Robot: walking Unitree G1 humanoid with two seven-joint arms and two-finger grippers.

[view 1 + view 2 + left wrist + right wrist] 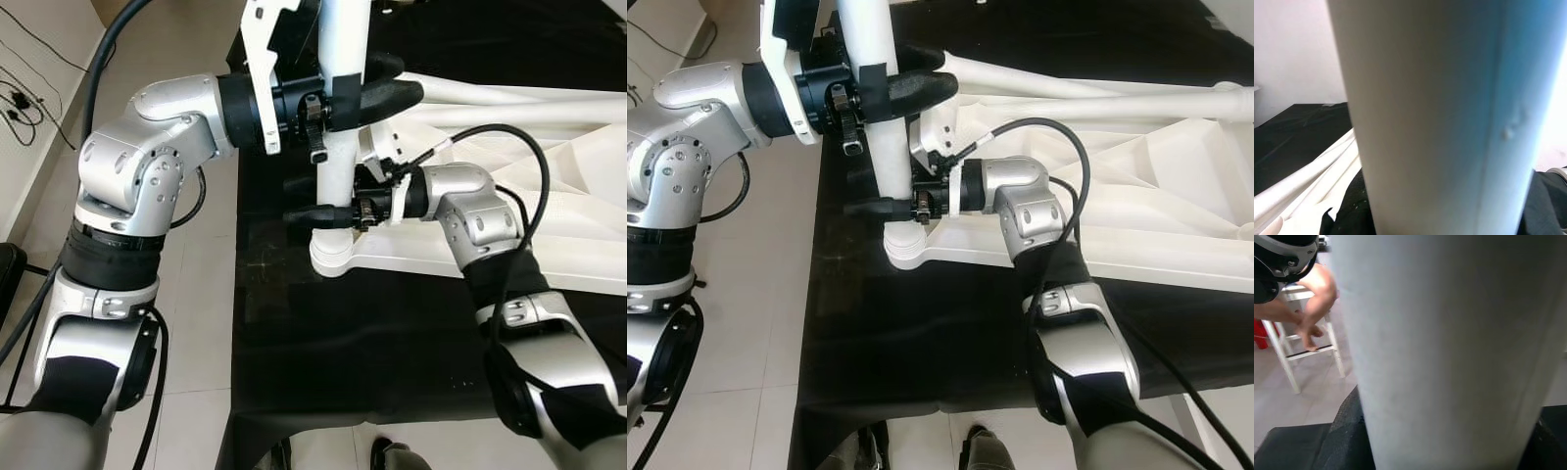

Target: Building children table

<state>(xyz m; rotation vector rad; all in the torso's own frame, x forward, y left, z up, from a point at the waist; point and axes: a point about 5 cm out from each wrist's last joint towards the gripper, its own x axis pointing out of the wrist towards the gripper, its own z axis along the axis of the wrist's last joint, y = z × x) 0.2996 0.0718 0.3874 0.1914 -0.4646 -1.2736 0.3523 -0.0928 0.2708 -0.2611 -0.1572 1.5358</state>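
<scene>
A white table leg stands upright on the corner of the white tabletop, which lies upside down on a black cloth. My left gripper is shut on the leg high up, reaching in from the left. Lower down, just above the leg's round foot, my right gripper is shut on the same leg from the right. Seen close, the leg crosses the left wrist view between the dark fingers. The leg looks the same in the right wrist view.
More white table legs lie across the tabletop at the back. Tiled floor with cables is to the left of the cloth. A person's leg rests on a white stool beyond.
</scene>
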